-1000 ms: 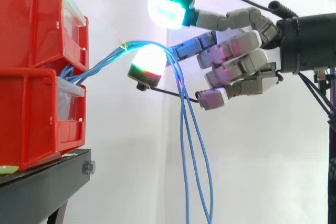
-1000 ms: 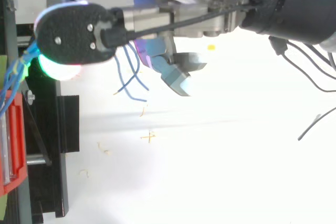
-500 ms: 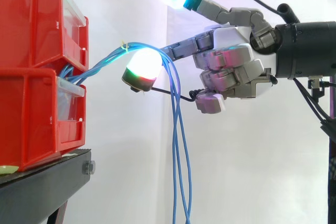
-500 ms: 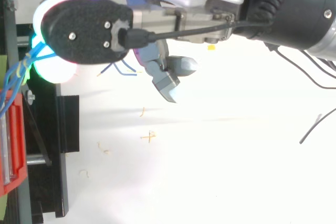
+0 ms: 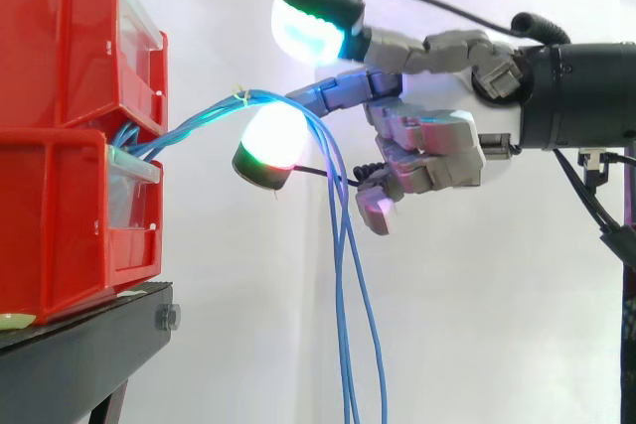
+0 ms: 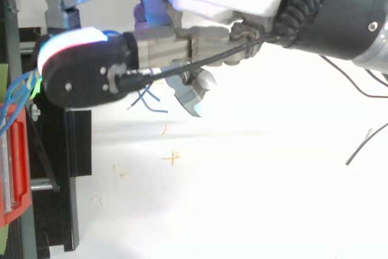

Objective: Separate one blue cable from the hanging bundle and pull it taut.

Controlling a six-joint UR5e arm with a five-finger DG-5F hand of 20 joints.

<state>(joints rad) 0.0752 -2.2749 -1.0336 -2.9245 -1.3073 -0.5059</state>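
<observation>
Furthest left, two red bins [image 5: 70, 126] sit stacked on a black stand [image 5: 79, 345]. From the gap between them, at the top of the lower bin, a bundle of blue cables [image 5: 199, 118] runs out to the right and climbs in a shallow arc. A small yellow-green tie [image 5: 238, 95] binds it near the crest. Just right of the tie the bundle bends across an outstretched finger of the hand [image 5: 437, 131]. From there it drops past the bottom of the side view, the strands side by side and parting a little lower down.

The hand is mostly closed but pinches nothing; the cables simply rest across that one finger. The finger ends in a white-and-red glowing pad [image 5: 270, 138] hanging just beneath the arc. Another finger reaches up and forward, its green-and-white pad [image 5: 310, 25] well above the bundle and clear of it. The remaining fingers curl toward the palm, one magenta tip [image 5: 376, 211] just right of the hanging strands.

From above, the cables' loose ends [image 6: 148, 97] show below the hand. The arm comes in from the right before the white curtain [image 5: 497, 325].
</observation>
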